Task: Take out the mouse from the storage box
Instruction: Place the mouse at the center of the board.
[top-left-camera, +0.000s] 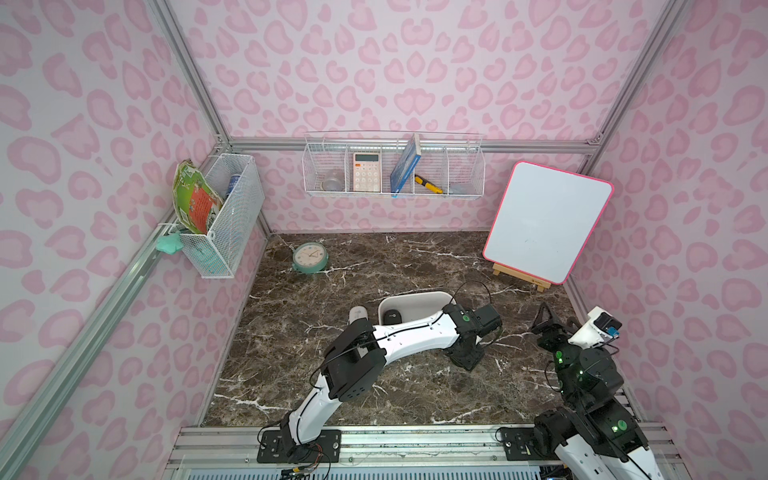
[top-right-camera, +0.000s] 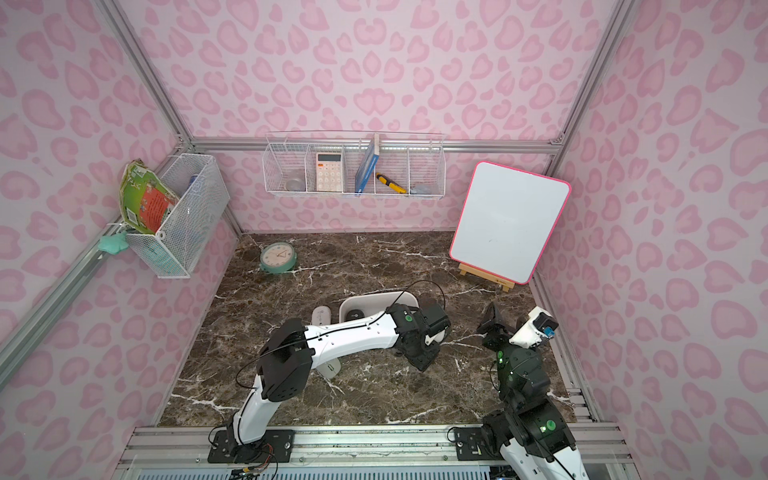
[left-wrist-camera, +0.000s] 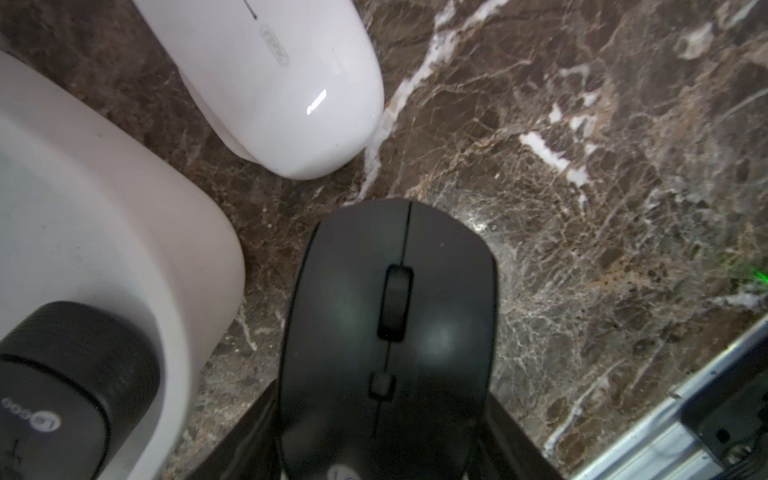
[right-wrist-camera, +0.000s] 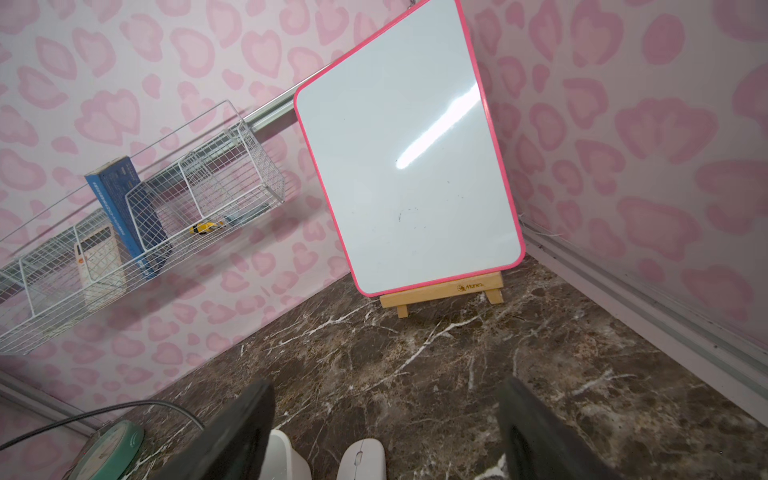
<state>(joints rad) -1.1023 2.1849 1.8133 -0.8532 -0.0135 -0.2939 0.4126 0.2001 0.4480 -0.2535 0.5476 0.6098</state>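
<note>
A dark brown marble table (top-left-camera: 374, 266) fills the floor of a pink-walled booth. Walls close it on three sides and a metal rail runs along the front. A pink-rimmed whiteboard (top-left-camera: 548, 220) on a wooden easel stands behind and to the right of the storage box (top-left-camera: 419, 301), well apart from it. The storage box, a shallow white tub, sits near the table's middle. Your left arm (top-left-camera: 415, 332) reaches across its front edge and hides much of it in both top views. Bare marble lies open behind the box and in front of it. A mint-green clock (top-left-camera: 309, 257) lies behind and left of the box, near the back corner. Your right gripper (top-left-camera: 544, 320) hovers right of the box, well apart, fingers spread wide around nothing. Your left gripper (left-wrist-camera: 380, 399) pinches the black mouse (left-wrist-camera: 390, 324) by its sides, outside the box and just beside a rounded corner. Whether it touches the marble, you cannot tell. A second black mouse (top-left-camera: 392, 316) lies inside the box at its left end. A white mouse (top-left-camera: 357, 313) rests just left of the box.
</note>
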